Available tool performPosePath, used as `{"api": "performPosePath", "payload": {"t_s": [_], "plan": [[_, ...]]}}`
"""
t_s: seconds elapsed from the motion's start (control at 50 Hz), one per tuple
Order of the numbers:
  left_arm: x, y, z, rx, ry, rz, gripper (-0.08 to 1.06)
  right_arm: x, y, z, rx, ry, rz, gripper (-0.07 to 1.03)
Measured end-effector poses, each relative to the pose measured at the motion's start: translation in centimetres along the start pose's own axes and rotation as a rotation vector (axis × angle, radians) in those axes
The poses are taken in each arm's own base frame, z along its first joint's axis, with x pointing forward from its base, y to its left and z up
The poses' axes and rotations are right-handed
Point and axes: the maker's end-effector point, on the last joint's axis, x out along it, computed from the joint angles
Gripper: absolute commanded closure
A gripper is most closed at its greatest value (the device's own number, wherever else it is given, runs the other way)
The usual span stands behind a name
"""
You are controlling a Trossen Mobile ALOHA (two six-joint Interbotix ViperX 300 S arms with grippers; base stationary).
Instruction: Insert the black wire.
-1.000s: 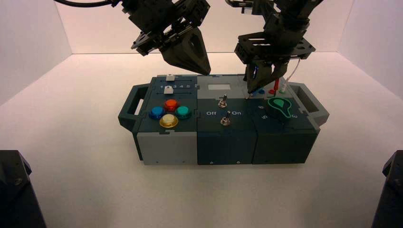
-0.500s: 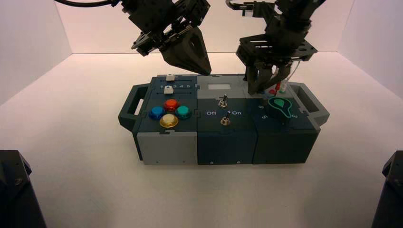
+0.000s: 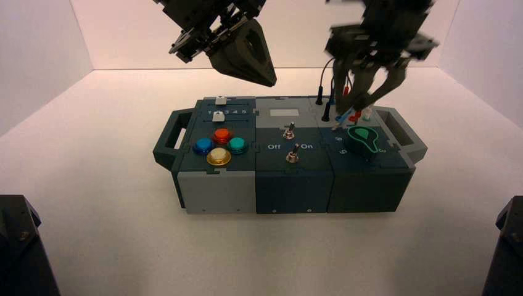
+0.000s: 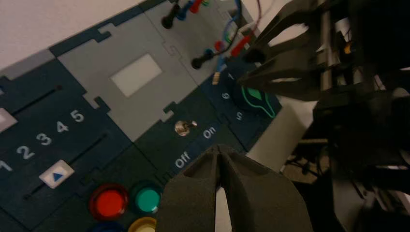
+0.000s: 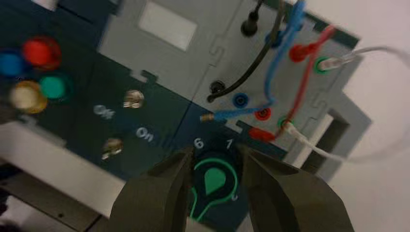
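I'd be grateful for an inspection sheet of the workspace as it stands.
Surface: pale table under the box.
Job's things: black wire, one plug upright in its socket; the other end is at the nearer black socket, seating unclear.
Clutter: nothing seen.
Grippers: right gripper open and empty above the wires; left gripper shut and empty over the box's middle.
Cables: blue wire and red wire each have one loose end; white wire at green-rimmed sockets.
Surroundings: pale walls.
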Motion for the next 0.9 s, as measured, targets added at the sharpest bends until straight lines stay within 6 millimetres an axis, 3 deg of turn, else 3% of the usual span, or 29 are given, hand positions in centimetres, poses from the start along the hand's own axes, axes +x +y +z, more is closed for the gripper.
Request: {"api": "performPosePath", "payload": {"t_s": [0.32, 0.9], "plan": [[-0.1, -0.1, -0.2, -0.001, 0.007, -0.007, 1.01, -2.1, 0.2, -0.1, -0.008, -0.033, 0.008, 0.5], [-0.1, -0.1, -0.2, -0.001, 0.008, -0.008, 1.01, -2.3, 0.3, -0.2, -0.007, -0.033, 0.011, 0.5]]}}
